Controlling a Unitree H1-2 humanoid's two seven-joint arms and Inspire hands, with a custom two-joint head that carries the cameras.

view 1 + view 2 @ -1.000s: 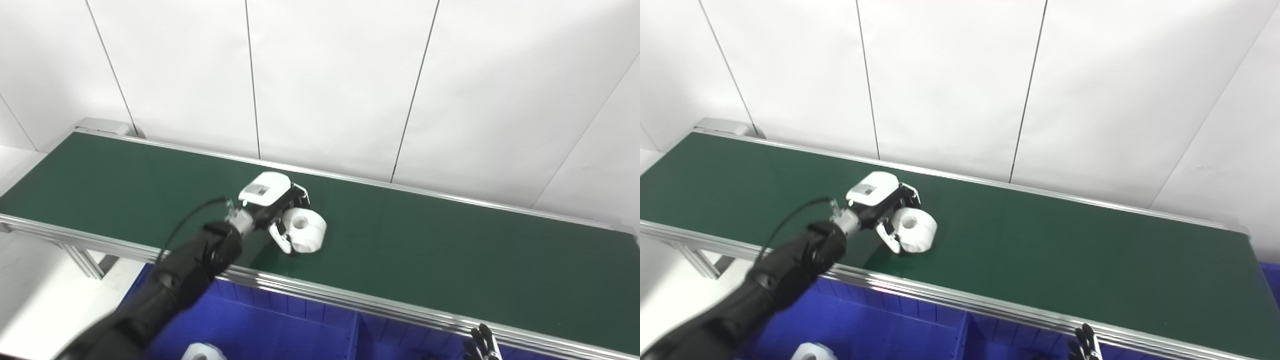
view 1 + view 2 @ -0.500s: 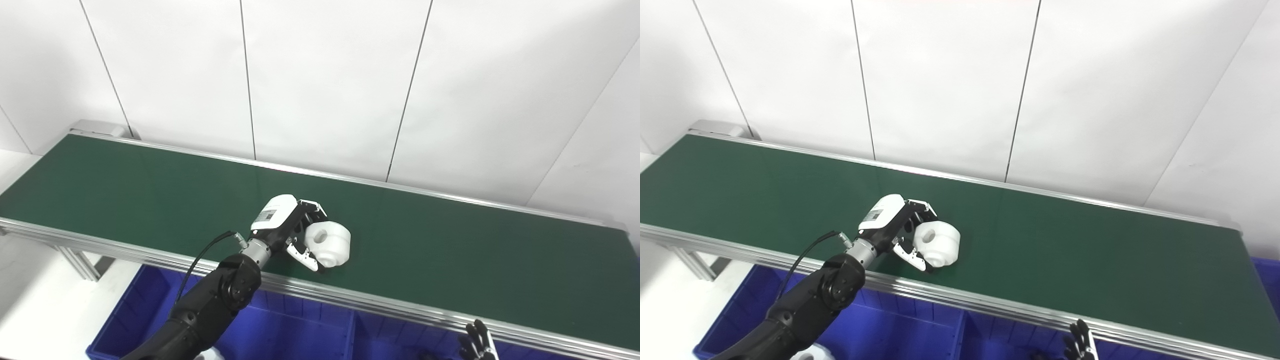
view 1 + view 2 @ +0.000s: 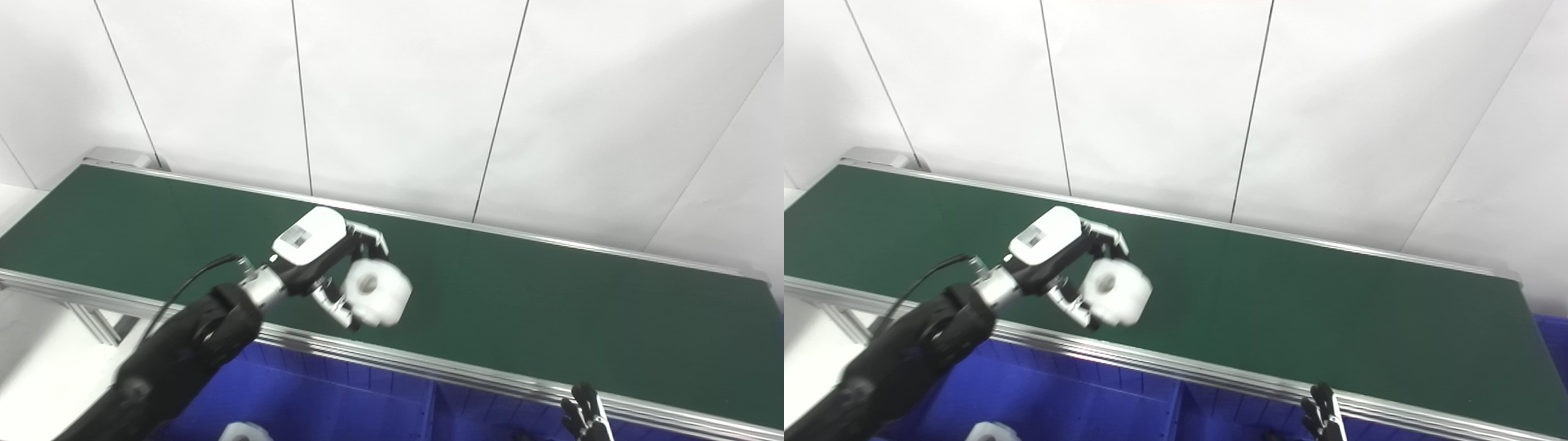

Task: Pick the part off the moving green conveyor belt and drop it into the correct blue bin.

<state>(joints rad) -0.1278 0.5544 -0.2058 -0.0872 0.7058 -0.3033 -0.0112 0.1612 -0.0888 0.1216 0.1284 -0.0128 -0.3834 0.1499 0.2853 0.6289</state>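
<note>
My left hand (image 3: 321,260) is shut on a white round part with a centre hole (image 3: 375,299), also seen in the right eye view (image 3: 1115,291). It holds the part lifted above the near side of the green conveyor belt (image 3: 551,306). Only the fingertips of my right hand (image 3: 585,419) show at the bottom edge, below the belt's near rail, apart and holding nothing. A blue bin (image 3: 318,404) lies below the belt's near rail.
Another white part (image 3: 245,432) lies in the left compartment of the blue bin. A divider (image 3: 429,407) splits the bin. The belt's aluminium rail (image 3: 465,376) runs along the near side. White wall panels stand behind the belt.
My left hand has lifted the white part off the belt surface and drawn it back toward the near rail. The right hand has hardly moved.
</note>
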